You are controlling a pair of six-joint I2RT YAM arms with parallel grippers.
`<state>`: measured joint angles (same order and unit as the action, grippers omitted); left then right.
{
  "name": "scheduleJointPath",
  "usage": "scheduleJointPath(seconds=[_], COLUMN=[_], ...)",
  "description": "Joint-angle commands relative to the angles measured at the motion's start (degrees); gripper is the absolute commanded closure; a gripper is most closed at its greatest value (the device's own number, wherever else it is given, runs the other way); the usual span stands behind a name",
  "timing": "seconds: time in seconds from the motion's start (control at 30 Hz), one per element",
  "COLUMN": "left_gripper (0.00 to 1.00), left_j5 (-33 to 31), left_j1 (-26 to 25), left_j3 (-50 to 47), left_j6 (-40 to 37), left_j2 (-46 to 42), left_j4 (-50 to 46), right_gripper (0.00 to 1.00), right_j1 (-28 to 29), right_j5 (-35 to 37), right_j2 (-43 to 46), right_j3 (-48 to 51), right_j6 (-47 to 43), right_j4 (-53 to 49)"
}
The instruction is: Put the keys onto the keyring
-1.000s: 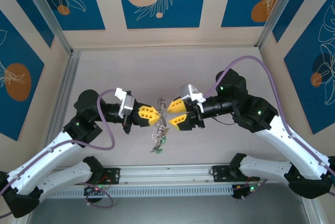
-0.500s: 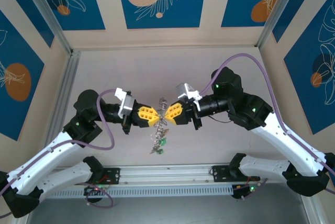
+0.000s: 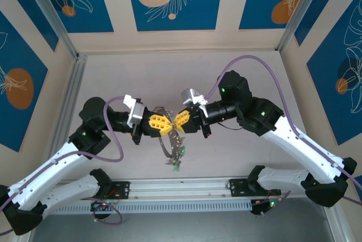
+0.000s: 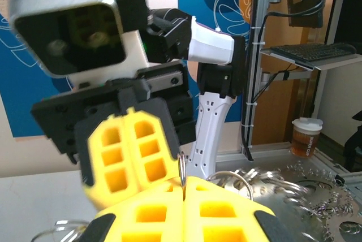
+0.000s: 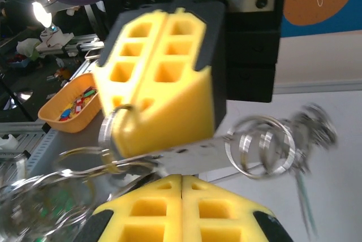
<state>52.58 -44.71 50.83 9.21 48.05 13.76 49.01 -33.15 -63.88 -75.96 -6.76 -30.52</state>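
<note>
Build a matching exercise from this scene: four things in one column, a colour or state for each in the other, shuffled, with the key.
Things:
1. left tool
2. keyring
3. tag
4. tray

Descriptions:
A. orange, holding small coloured bits
B. green, in the hanging cluster
C. yellow fingers, shut on the keyring
D. thin grey metal hoop

Pairs: 1-C, 2-D, 3-B, 4-A

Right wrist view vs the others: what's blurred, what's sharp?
Right wrist: split rings motion-smeared, the left gripper's fingers soft-edged, the right gripper's own fingers crisp. Left wrist: the right gripper's fingers blurred, split rings smeared too. Top external: evenly lit, sharp, no glare on the table.
</note>
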Motion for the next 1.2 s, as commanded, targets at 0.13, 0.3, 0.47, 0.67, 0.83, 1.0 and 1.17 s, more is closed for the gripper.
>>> scheduleJointPath(seconds=[0.13,0.3,0.47,0.67,0.83,1.0,1.17], left_gripper=[1.00,1.00,1.00,1.00,1.00,1.00,1.00], left_j5=[1.6,1.4,1.6,4.2,4.8,5.3,5.4], left_j1=[0.0,0.0,0.0,0.0,0.0,0.0,0.0], left_j3=[0.5,0.8,0.9,2.8,3.3,3.0,2.3], left_j6=[1.1,0.2,-1.3,-1.9,-2.1,-0.6,0.7], left_j2=[-0.8,-1.4,-2.0,-1.1,-1.1,-0.7,-0.3], left_j4=[4.5,2.8,0.4,-2.6,-4.2,-2.6,-0.8], right_gripper=[1.00,0.97,0.81,0.61,0.58,0.58,0.58], right_j1=[-0.4,-0.2,0.2,1.0,3.1,4.4,5.2], right_j5=[0.4,0.9,2.9,4.6,5.9,5.6,5.6], right_j2=[-0.1,3.3,8.2,9.5,11.3,10.7,8.8], right_j3=[-0.7,1.4,3.9,4.1,6.0,6.8,6.7], right_j6=[1.5,0.9,0.6,-0.4,-0.7,-0.6,0.1], right_j4=[0.5,2.5,4.2,2.4,5.8,8.8,10.8])
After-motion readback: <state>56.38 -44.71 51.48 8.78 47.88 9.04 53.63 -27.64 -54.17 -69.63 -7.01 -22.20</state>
